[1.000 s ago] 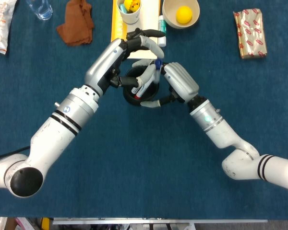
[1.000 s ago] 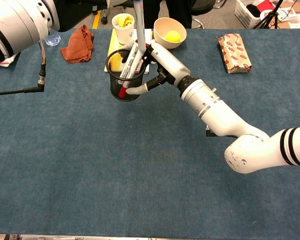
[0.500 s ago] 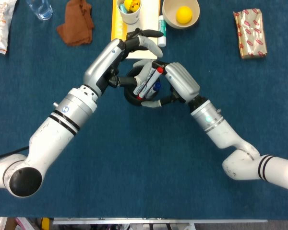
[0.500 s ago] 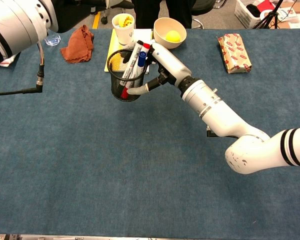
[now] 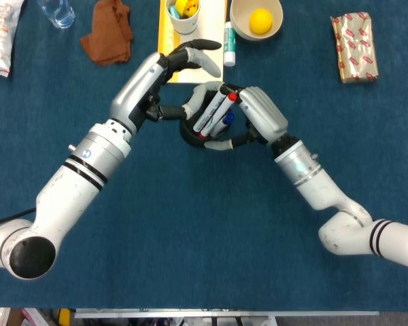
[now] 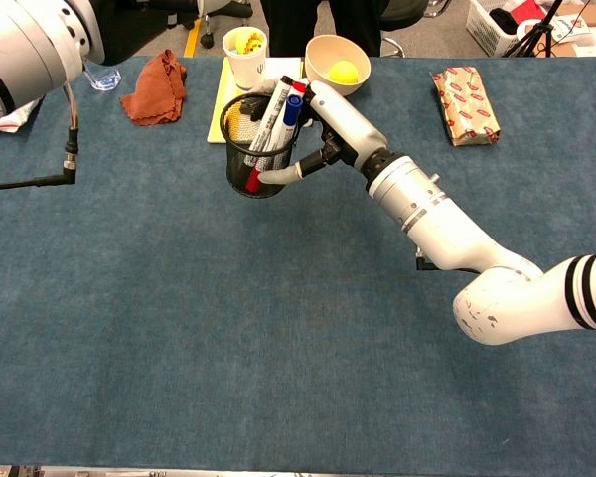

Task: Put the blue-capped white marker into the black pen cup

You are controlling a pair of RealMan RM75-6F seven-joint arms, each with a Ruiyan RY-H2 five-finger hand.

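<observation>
Your right hand (image 5: 258, 117) grasps the black pen cup (image 6: 256, 149), fingers wrapped around its wall. Your left hand (image 5: 183, 60), just beside the cup, is released, fingers spread. Three markers stand in the cup: the blue-capped white marker (image 6: 289, 104) among them, where a second ago it hung above the rim.

Blue-carpeted table (image 6: 179, 328), chair legs behind

Head cam overhead; chest cam oblique; both share table (image 5: 190, 224).
</observation>
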